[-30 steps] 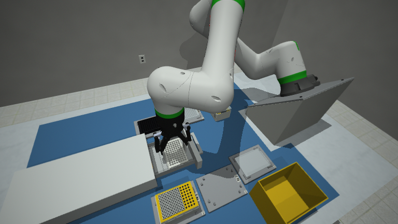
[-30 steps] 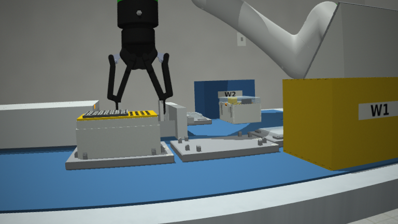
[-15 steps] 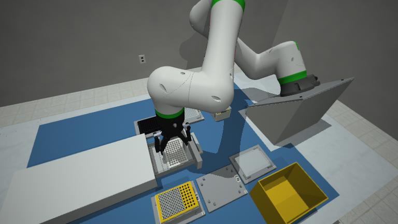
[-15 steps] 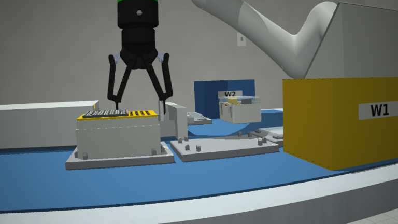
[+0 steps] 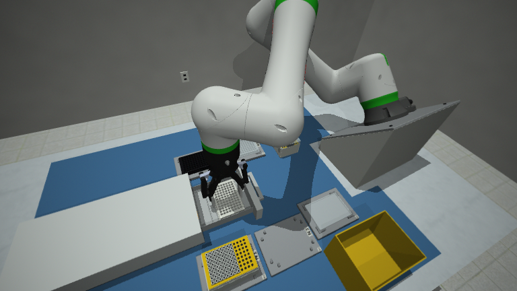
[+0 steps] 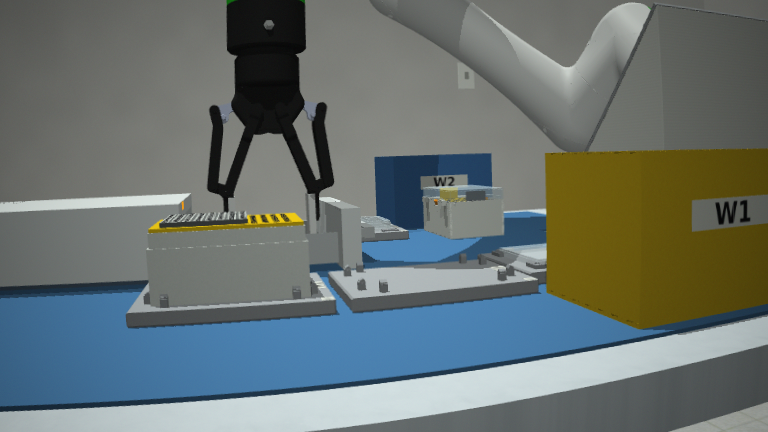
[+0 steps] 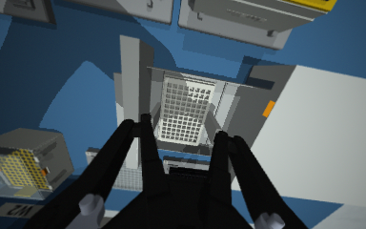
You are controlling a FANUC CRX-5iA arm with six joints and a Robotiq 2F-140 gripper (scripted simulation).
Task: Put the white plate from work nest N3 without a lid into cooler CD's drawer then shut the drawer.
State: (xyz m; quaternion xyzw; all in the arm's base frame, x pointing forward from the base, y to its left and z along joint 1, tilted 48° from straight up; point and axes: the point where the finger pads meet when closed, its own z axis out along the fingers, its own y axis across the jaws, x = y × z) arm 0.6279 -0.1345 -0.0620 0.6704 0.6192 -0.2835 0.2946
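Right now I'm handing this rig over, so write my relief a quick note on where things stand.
Black two-finger gripper: open, clear of the white gridded well plate, which is inside the cooler's open grey drawer.
Amber lamp on the cooler is lit.
Done: drawer pulled open; grey work nest N3 is bare; plate is lidless.
Left: whether the plate rests flat can't be told; withdraw, push the drawer fully shut.

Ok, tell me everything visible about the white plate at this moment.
The white plate is a rectangular well plate, plastic by its look, its top a fine grid of small square wells, with no lid. It sits level and right way up in the cooler's open drawer, between the drawer's grey walls, with the amber lamp lit beside it. The gripper stands straight above, its jaws open, clear of the plate's two opposite edges. Whether its base touches the drawer's floor is hidden.
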